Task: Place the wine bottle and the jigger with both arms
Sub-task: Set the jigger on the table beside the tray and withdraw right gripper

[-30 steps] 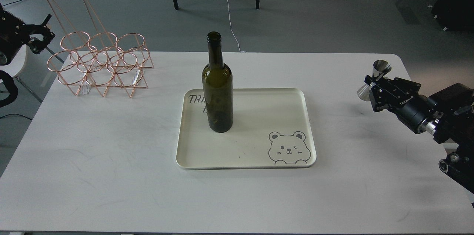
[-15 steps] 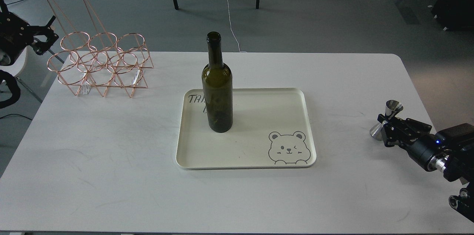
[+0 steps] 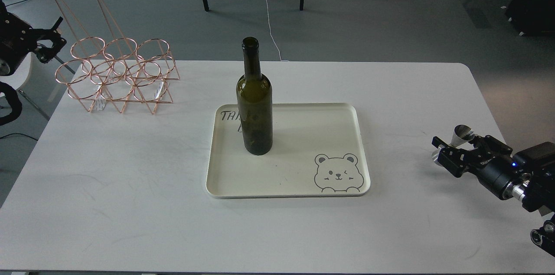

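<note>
Straddling jigger [image 3: 459, 135], right gripper [image 3: 458, 148] spread, hiding its waist; left gripper [image 3: 52, 40] state unreadable, arm cut off

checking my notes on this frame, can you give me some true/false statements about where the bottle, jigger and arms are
1. The wine bottle stands upright on the cream tray. True.
2. The jigger sits on the tray beside the bear drawing. False: it is at the table's right side, off the tray, between the fingers of the right pincer.
3. The left pincer holds the bottle's neck. False: it is far off at the left edge of the view, near the copper wire rack, touching nothing visible.
4. The wire rack holds a bottle. False: its rings are empty.
5. The bottle has no cork or cap. True: its mouth is open.
</note>
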